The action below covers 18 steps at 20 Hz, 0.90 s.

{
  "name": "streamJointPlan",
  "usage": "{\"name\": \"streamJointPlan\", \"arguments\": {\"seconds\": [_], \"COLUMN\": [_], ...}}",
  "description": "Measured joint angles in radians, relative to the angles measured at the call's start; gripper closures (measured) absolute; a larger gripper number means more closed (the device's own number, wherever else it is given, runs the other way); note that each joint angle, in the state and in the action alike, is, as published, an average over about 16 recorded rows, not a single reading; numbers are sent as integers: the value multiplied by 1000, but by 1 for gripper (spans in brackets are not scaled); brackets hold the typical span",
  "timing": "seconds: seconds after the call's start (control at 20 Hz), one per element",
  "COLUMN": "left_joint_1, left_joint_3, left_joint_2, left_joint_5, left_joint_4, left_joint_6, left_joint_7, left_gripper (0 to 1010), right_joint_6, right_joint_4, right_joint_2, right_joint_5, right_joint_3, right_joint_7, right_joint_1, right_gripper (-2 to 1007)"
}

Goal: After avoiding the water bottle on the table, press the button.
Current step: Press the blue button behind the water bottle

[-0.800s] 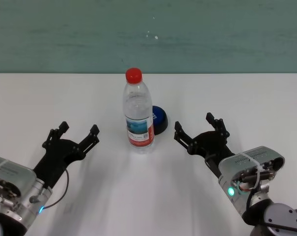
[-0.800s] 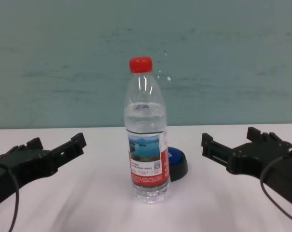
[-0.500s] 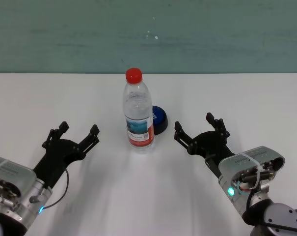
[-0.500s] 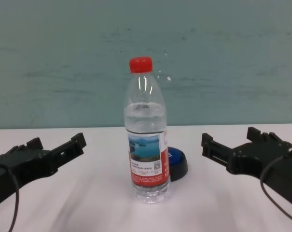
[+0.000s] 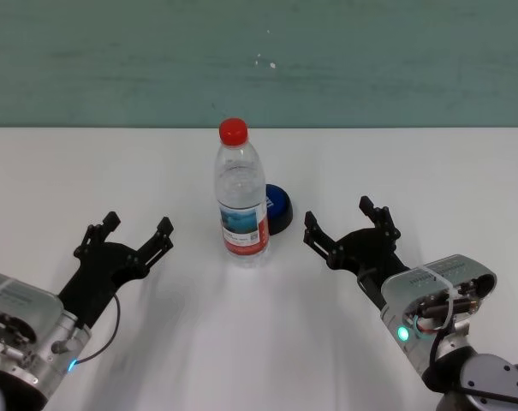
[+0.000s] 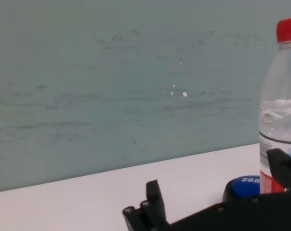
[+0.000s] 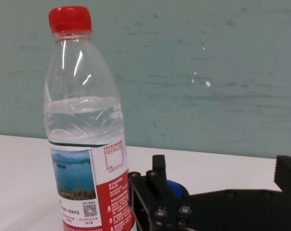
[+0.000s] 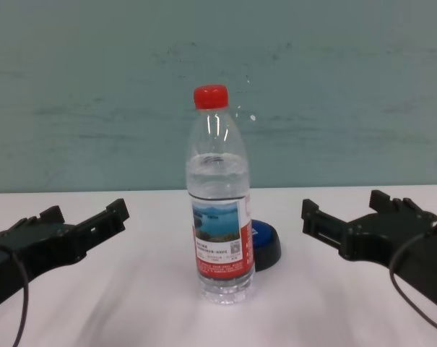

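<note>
The water bottle (image 5: 241, 195) stands upright in the middle of the white table (image 5: 259, 342); it also shows in the chest view (image 8: 219, 195), the right wrist view (image 7: 85, 130) and the left wrist view (image 6: 280, 110). The blue-topped button (image 5: 278, 208) sits just behind and right of it, partly hidden; it also shows in the chest view (image 8: 264, 242) and the left wrist view (image 6: 242, 186). My left gripper (image 5: 137, 229) is open and empty, left of the bottle. My right gripper (image 5: 342, 222) is open and empty, right of the bottle and near the button.
A teal wall (image 5: 259, 60) runs behind the table's far edge. The tabletop (image 8: 131, 303) spreads wide on both sides of the bottle.
</note>
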Motion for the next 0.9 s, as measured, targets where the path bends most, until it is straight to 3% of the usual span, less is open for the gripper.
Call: {"name": "streamJointPlan", "arguments": {"seconds": [0.9], "left_joint_1": [0], "left_joint_3": [0], "left_joint_2": [0], "left_joint_5": [0], "left_joint_4": [0], "left_joint_6": [0], "left_joint_7": [0], "left_gripper": [0], "right_joint_6": [0], "right_joint_4": [0], "right_joint_2": [0], "right_joint_5": [0], "right_joint_3": [0], "right_joint_7": [0], "right_joint_1": [0], "right_gripper": [1]}}
